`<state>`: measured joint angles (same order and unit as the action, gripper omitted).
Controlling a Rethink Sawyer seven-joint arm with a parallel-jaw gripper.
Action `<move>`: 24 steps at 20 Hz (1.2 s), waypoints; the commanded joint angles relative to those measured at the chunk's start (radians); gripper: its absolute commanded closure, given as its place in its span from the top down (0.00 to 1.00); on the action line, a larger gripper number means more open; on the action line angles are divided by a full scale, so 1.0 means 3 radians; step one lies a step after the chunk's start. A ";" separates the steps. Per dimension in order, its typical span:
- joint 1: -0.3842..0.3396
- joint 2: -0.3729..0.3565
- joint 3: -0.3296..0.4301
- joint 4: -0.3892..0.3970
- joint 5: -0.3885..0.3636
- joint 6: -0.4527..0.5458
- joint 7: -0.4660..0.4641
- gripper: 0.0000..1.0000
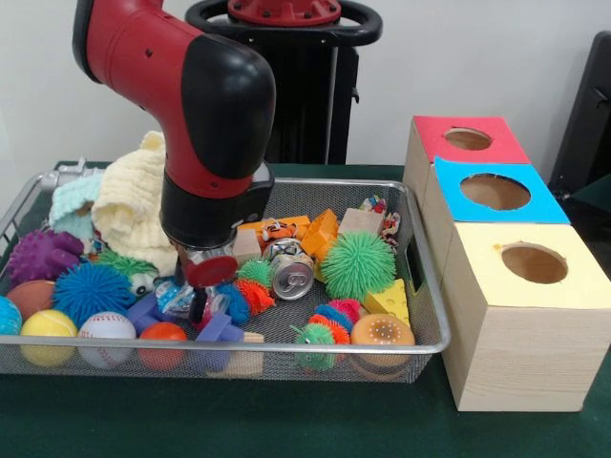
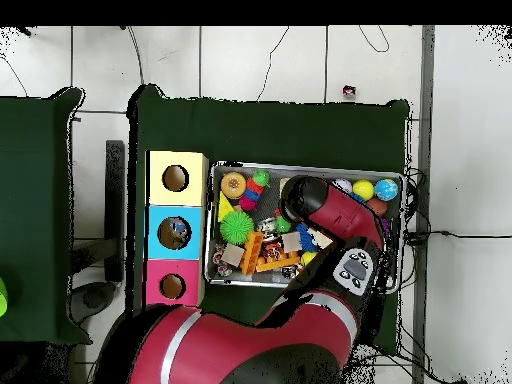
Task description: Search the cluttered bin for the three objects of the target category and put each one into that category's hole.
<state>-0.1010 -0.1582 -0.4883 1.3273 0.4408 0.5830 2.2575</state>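
Observation:
The bin [image 1: 286,349] is a shallow silver wire-mesh basket full of toys; it also shows in the overhead view [image 2: 300,166]. My gripper [image 1: 200,303] is lowered into its middle-left part, among a blue block [image 1: 220,332], a small orange spiky toy [image 1: 256,294] and a clear bluish thing [image 1: 177,296]. Its tips are buried in the clutter. In the overhead view the arm [image 2: 310,205] hides the gripper. Three wooden boxes stand beside the bin, each with a round hole on top: red [image 1: 468,140], blue [image 1: 496,192], yellow [image 1: 535,263].
In the bin lie a green spiky ball [image 1: 358,263], a soda can [image 1: 289,273], a doughnut [image 1: 382,331], a cheese wedge [image 1: 389,301], a baseball [image 1: 107,329], a yellow ball [image 1: 46,329], a blue spiky ball [image 1: 91,291], a purple toy [image 1: 38,256] and cream knitted cloth [image 1: 134,205].

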 commanded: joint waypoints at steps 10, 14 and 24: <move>-0.0007 0.0588 0.0412 -0.0096 0.0132 0.0346 0.0772 1.00; -0.0028 0.0594 0.0416 -0.0117 0.0139 0.0414 0.0772 1.00; -0.0064 0.0610 0.0408 -0.0180 0.0124 0.0595 0.0748 0.00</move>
<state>-0.1005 -0.1303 -0.5058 1.2684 0.4410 0.6594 2.2575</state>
